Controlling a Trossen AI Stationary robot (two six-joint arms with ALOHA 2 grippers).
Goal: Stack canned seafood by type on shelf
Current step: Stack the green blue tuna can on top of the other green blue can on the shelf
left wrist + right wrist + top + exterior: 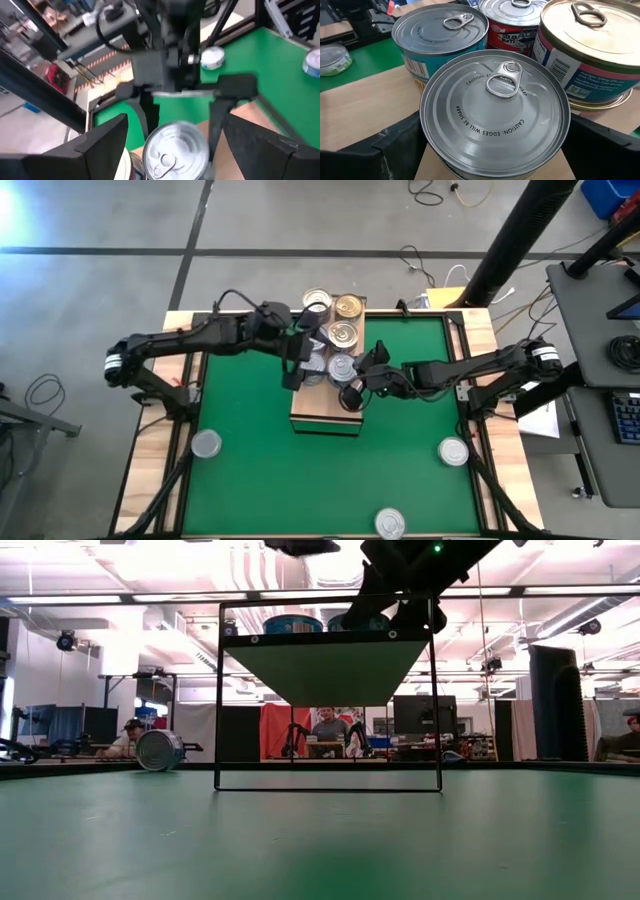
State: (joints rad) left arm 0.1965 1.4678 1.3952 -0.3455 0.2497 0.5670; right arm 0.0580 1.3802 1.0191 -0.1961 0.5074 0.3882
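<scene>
Right gripper (349, 392) over the shelf (325, 420), fingers spread around a silver-topped tin (495, 112) in the can cluster; contact unclear. Left gripper (300, 360) at the same cluster, fingers spread, not gripping. Four loose tins (206, 444) on the green desk (270, 470).

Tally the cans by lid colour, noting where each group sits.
Silver-topped cans loose on the mat: 4
Silver-topped cans on the shelf: at least 3
Gold-topped cans on the shelf: 2
Total: at least 9; others may be hidden.
</scene>
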